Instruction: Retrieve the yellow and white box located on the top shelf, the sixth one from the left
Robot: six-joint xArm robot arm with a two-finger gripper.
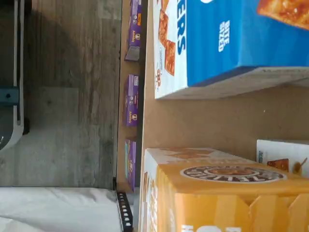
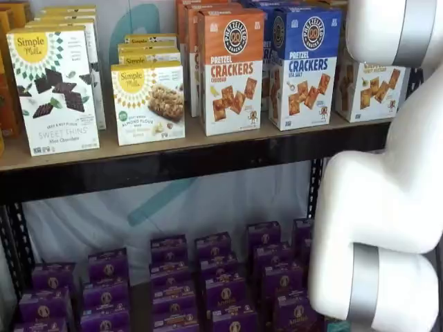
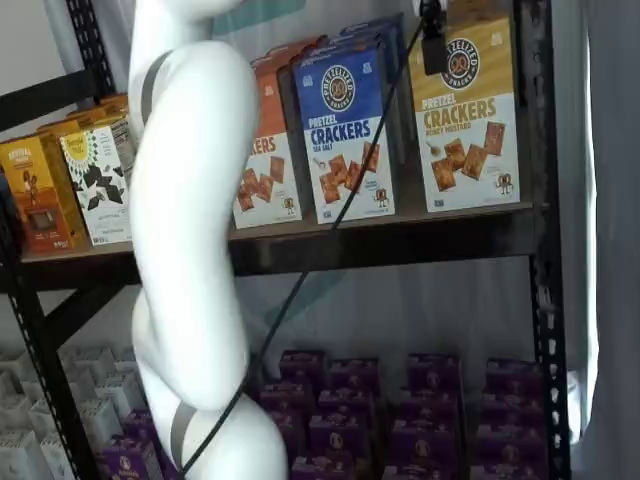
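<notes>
Nearest me, the white arm (image 3: 190,250) fills the nine o'clock side of a shelf view. Past it, at about one o'clock, the gripper (image 3: 433,45) hangs from the upper edge with its cable beside it. I see only a dark block of finger and no readable gap, so I cannot tell whether it is released or clenched.

It sits in front of the mustard top of the yellow and white box (image 3: 465,115). That box stands upright at the front of the top shelf (image 3: 400,245), at its three o'clock end, near the blue box (image 3: 345,135) but apart from it.

I judge this the approach step, with no grasp yet. Next I need the fingers spread around the box's sides, square to it and clear of the black upright (image 3: 535,200).

The board is bare tan wood between the two boxes. Below, purple boxes (image 3: 420,400) crowd the lower level, with a pale backdrop behind.
</notes>
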